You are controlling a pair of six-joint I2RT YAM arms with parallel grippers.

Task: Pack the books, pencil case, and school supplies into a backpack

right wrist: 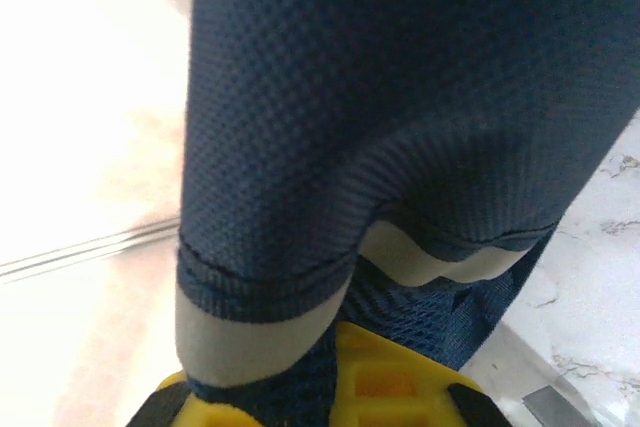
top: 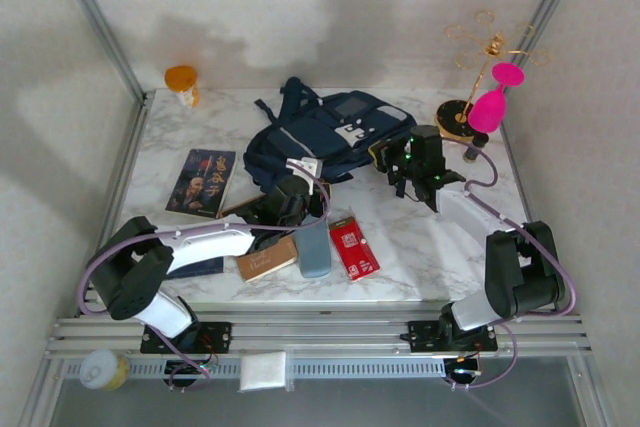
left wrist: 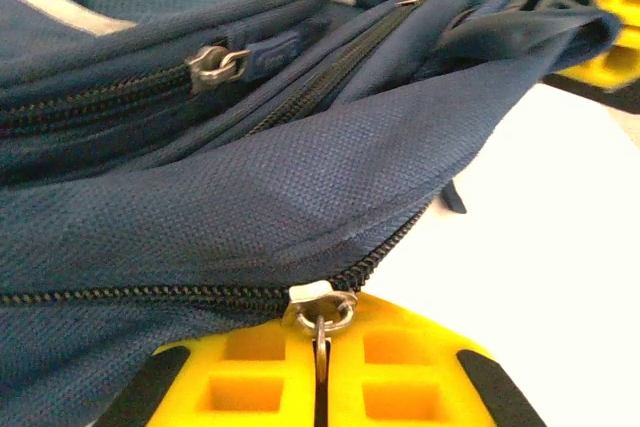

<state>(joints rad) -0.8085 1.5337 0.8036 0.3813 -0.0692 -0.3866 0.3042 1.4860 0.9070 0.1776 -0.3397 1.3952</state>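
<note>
A white marbled bench [top: 420, 237] sits between pale walls [top: 60, 97]. Dark navy picture book [top: 202, 182] lies left; navy blue fabric backpack [top: 330, 132] mid-back. Left claw [left wrist: 320, 357] is pinched on its metal zip pull [left wrist: 320, 312]; right claw [top: 392, 159] meets backpack fabric, grip impossible to tell; pink paddle-shaped object [top: 488, 110] far right

Lab cell — aluminium frame [top: 320, 332], white walls [top: 300, 7]

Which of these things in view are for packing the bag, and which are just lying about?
For the job: backpack, navy picture book, tan book, grey-blue pencil case, red packet.
Just lying about: orange cup, gold stand, pink ornament, white pouch by the front rail.
</note>
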